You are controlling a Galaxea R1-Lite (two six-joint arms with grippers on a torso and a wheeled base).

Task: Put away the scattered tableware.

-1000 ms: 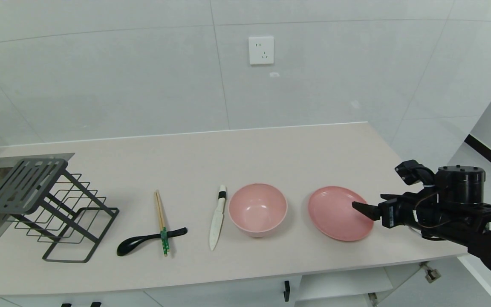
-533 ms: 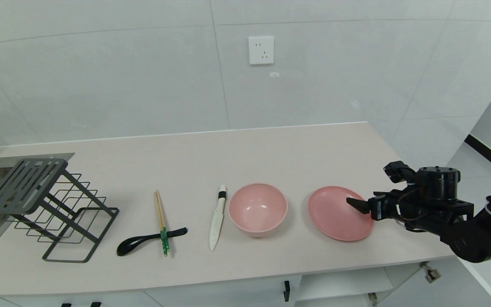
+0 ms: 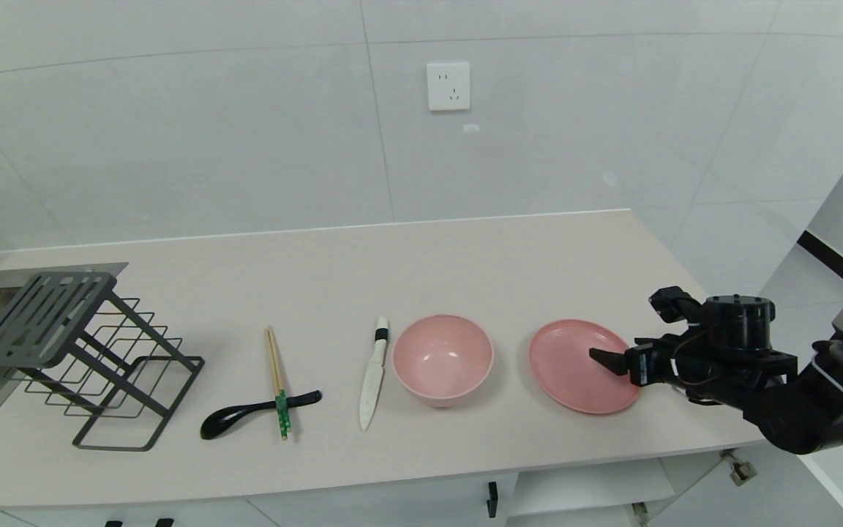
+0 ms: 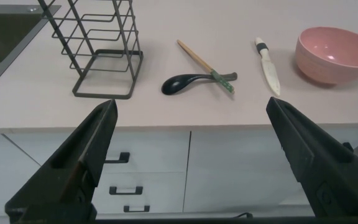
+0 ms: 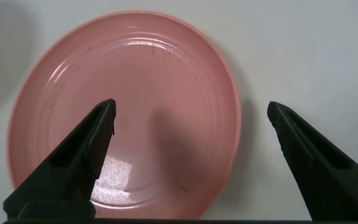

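One arm has been moved in the last second: the right gripper [image 3: 607, 359] has been carried leftward, and its fingers [image 5: 73, 162], held wide apart, are now set either side of the right rim of the pink plate [image 3: 568, 366]. The plate lies flat on the desk [image 3: 465, 263], beside the pink bowl [image 3: 442, 357]. A grasp is judged close, before transfer to the rack [image 3: 77, 344]. The left gripper [image 4: 191, 102] is held with its fingers apart, off the desk's front edge.
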